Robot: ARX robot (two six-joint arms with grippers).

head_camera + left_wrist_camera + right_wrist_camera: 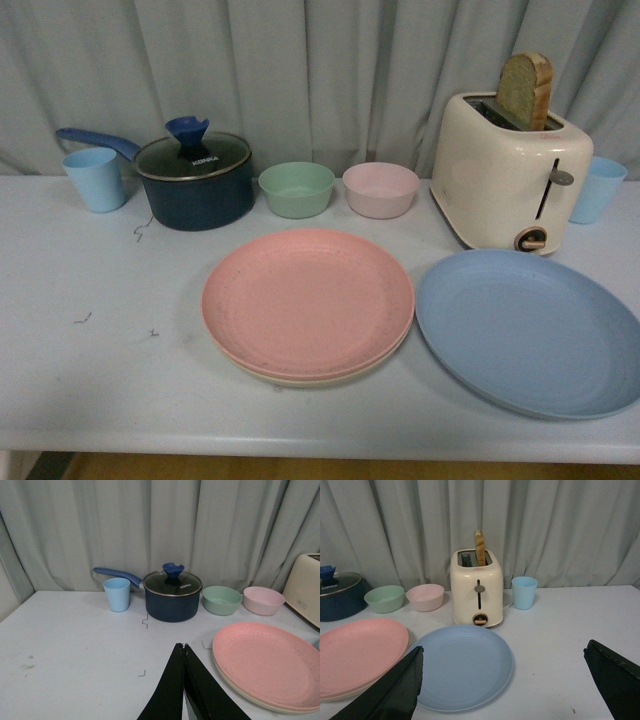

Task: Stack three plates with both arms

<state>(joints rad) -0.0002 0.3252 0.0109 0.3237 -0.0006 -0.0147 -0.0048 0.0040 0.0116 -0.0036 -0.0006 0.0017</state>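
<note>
table [100, 380] | beige plate [300, 381], blue plate [530, 330], saucepan [200, 195], green bowl [296, 190], pink bowl [380, 190], toaster [500, 180], left cup [95, 180], right cup [598, 190]

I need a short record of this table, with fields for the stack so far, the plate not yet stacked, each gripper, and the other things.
stack so far: pink plate lies on beige plate
not yet stacked: blue plate, flat on the table, right of the stack
left gripper: shut, empty
right gripper: open, empty
behind the plates: pot with lid, green bowl, pink bowl, toaster holding bread
cups: left cup, right cup, both light blue
</note>
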